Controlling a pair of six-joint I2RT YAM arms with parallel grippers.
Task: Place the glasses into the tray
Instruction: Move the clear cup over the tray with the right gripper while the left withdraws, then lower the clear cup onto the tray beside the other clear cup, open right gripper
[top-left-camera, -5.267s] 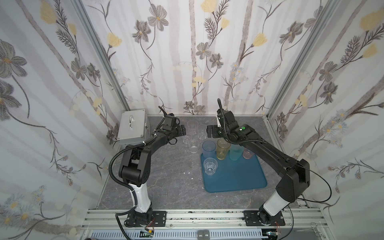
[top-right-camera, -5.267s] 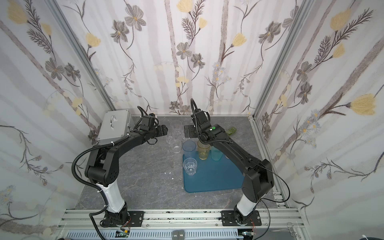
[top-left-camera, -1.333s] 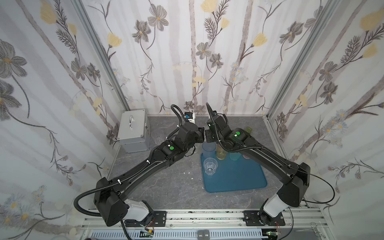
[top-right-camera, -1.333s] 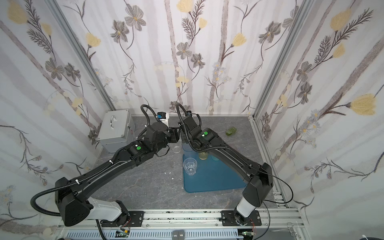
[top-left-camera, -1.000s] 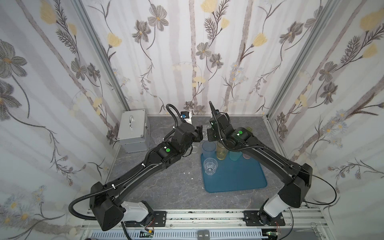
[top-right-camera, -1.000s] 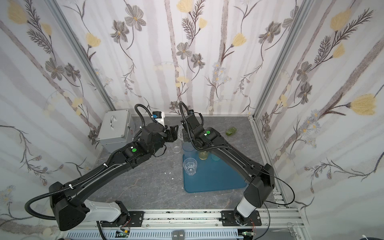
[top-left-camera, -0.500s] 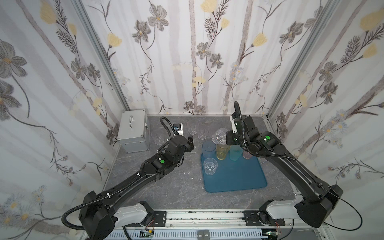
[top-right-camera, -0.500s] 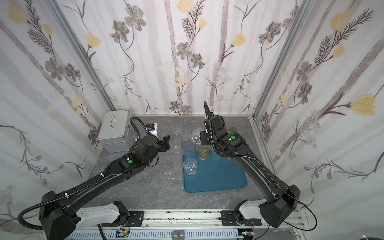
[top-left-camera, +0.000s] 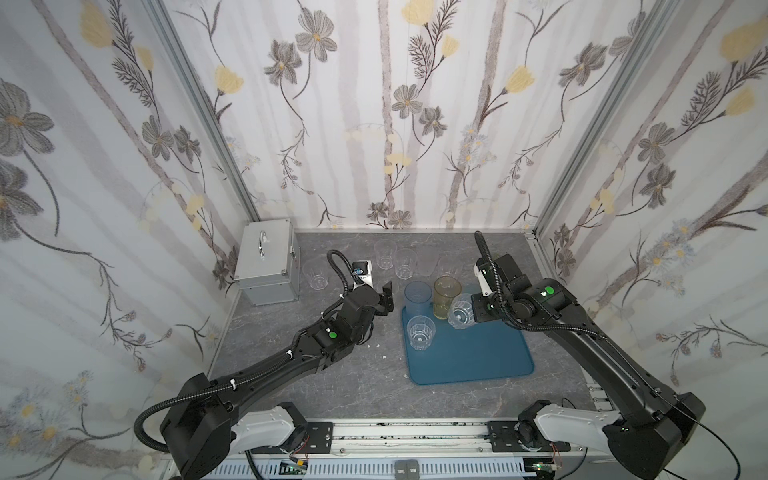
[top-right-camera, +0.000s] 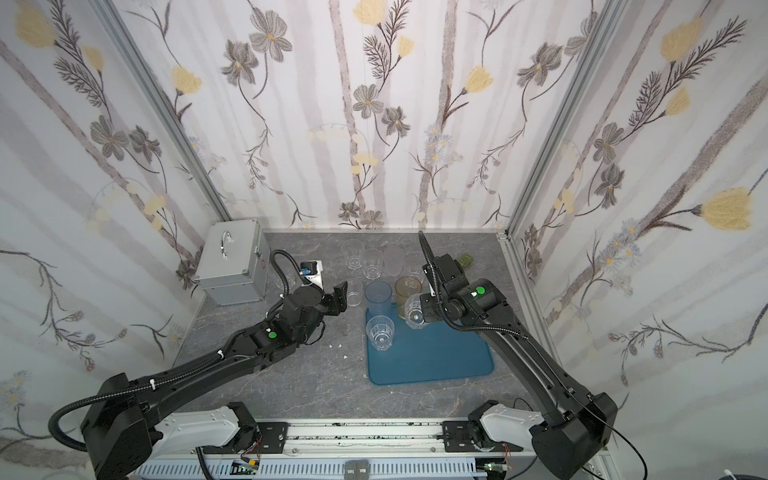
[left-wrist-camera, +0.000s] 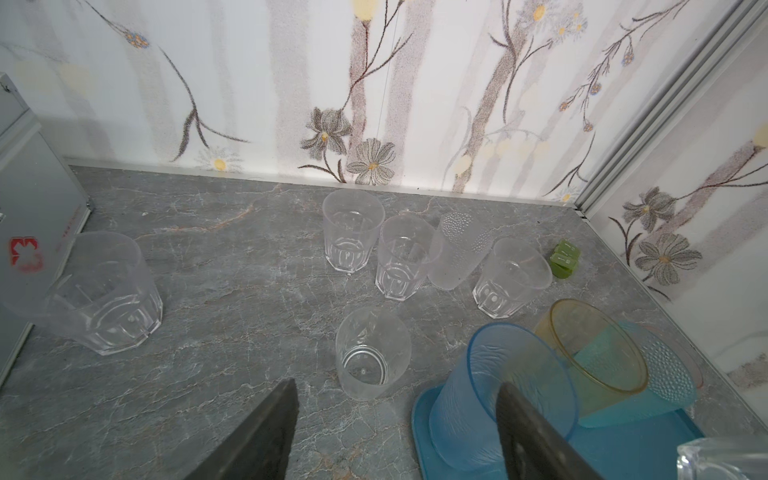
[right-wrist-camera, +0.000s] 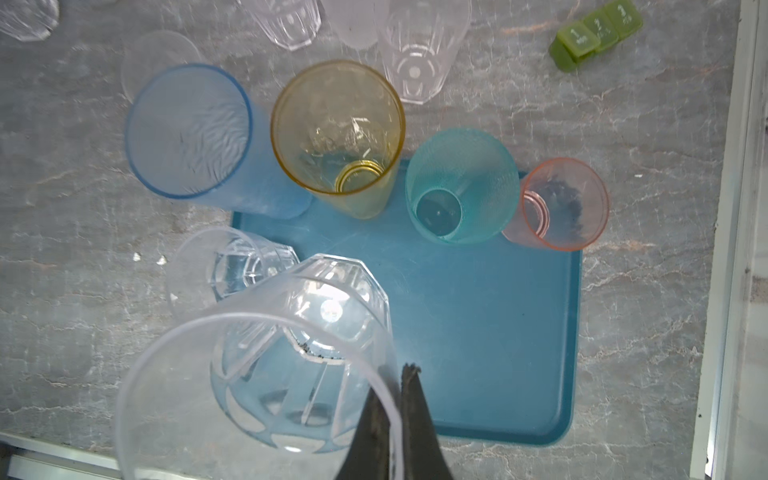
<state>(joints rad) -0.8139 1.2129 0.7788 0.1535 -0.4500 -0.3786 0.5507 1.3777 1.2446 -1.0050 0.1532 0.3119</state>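
Case of silver metal (top-left-camera: 266, 266) sits at the upper left of the grey tabletop (top-left-camera: 332, 386) in both top views, and I see a lone clear glass (top-left-camera: 316, 274) just right of it. Next comes my left gripper (top-left-camera: 387, 297), jaws spread wide and holding nothing, hovering just left of the upper-left corner of the tray (top-left-camera: 478, 361). Through the left wrist camera a small clear glass (left-wrist-camera: 372, 353) stands upright on the tabletop between and beyond the two fingers (left-wrist-camera: 266, 424), apart from both. Behind it, near the back wall, a row of clear glasses (top-left-camera: 405, 262) stands off the tray. A blue tumbler (top-left-camera: 417, 297) and a yellow tumbler (top-left-camera: 446, 293) stand side by side along the tray's upper edge, with a faceted glass (top-left-camera: 420, 332) upright below the blue one, inside the rim. Right of that, my right gripper (right-wrist-camera: 405, 370) has its fingers pressed together on the rim wall of a second faceted tumbler (top-left-camera: 459, 316), which hangs tipped over the tray's upper half; I cannot tell whether it touches the tray. The right wrist view also shows a teal tumbler (right-wrist-camera: 461, 183) and a pink tumbler (right-wrist-camera: 561, 203) along the same tray edge. A small green object (top-right-camera: 465, 261) lies up and right of the tray in a top view.
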